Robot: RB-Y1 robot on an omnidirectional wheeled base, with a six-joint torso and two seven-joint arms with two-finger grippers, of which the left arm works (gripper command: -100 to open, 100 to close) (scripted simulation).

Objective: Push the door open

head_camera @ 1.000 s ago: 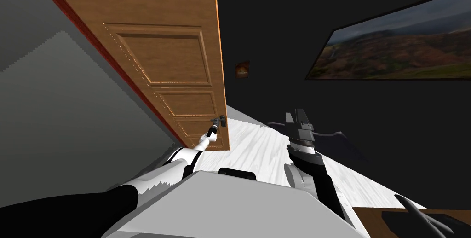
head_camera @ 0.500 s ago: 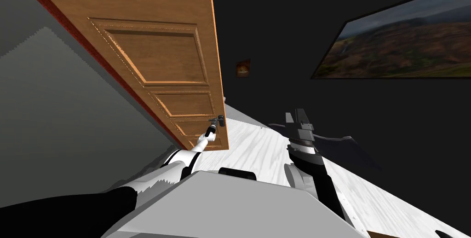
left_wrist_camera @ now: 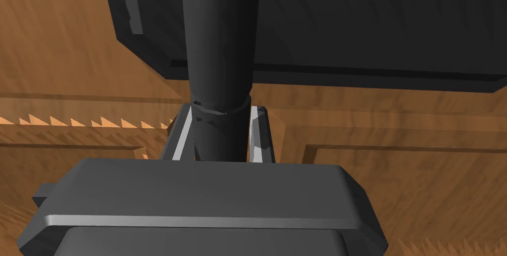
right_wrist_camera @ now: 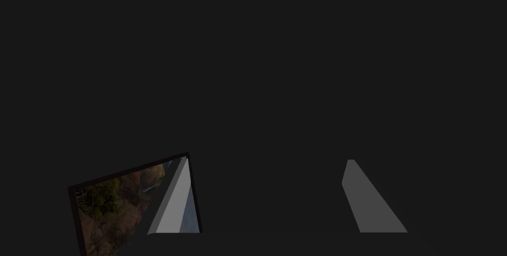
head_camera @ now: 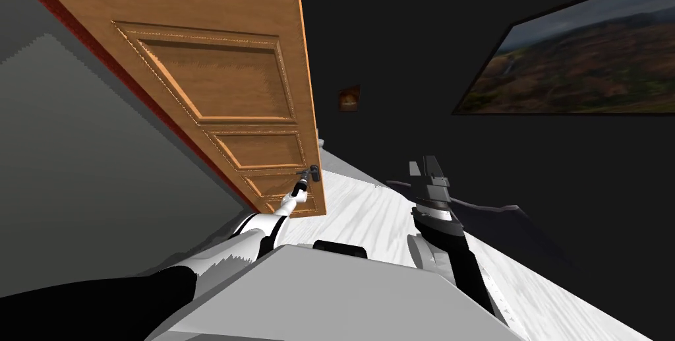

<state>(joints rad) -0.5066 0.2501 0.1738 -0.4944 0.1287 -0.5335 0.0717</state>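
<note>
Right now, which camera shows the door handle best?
Left wrist view: the dark handle is close up, the left hand shut on its sides, the brown door behind. The head view shows it small, near the door's free edge. The right wrist view faces away; the right hand is open.

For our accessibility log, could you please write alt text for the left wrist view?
The left gripper is shut on a dark cylindrical door handle, its two light fingers pressing the handle's sides. The handle runs to a dark plate mounted on a brown panelled wooden door.
</note>
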